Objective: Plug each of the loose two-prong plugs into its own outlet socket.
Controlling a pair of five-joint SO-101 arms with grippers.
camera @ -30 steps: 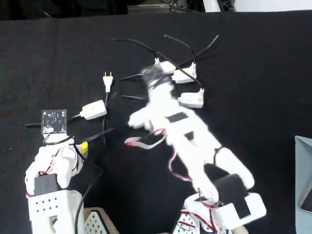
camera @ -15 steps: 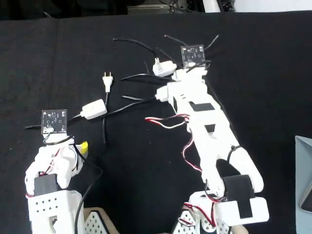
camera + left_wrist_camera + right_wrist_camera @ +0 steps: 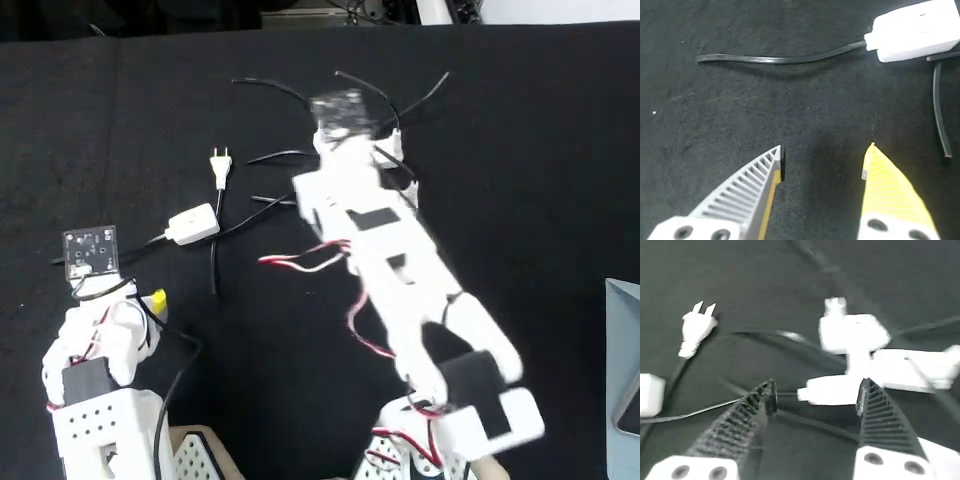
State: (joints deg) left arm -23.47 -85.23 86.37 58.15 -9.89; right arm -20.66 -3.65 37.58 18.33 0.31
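Black-covered desk [image 3: 540, 150], both arms based at its near edge. The left gripper [image 3: 824, 152] sits low nr the near-left corner, jaws spread wide, one finger grey, the other yellow, w/ nothing btwn them but bare cloth. Just beyond it lies a lone outlet socket [image 3: 914, 29], white, and its black cord [image 3: 780, 59] trails off toward the left edge. Farther back, left of mid-desk, is the loose two-prong plug [image 3: 221, 160], also white. Its prongs point at the far edge and its own cord runs back toward the near edge, passing just beside the lone outlet socket. The plug isn't in any socket. The right arm stretches diagonally from the near edge, right of middle, up toward the middle of the far edge. The right gripper [image 3: 817, 387] hangs over a bunch of white sockets there, black fingers wide apart, gripping nothing. One socket, the middle socket [image 3: 832, 389], lies under the gap btwn the fingers; can't tell if they touch it. Two further sockets [image 3: 855, 332] sit close by, crowded together, black cords fanning out to the far edge.
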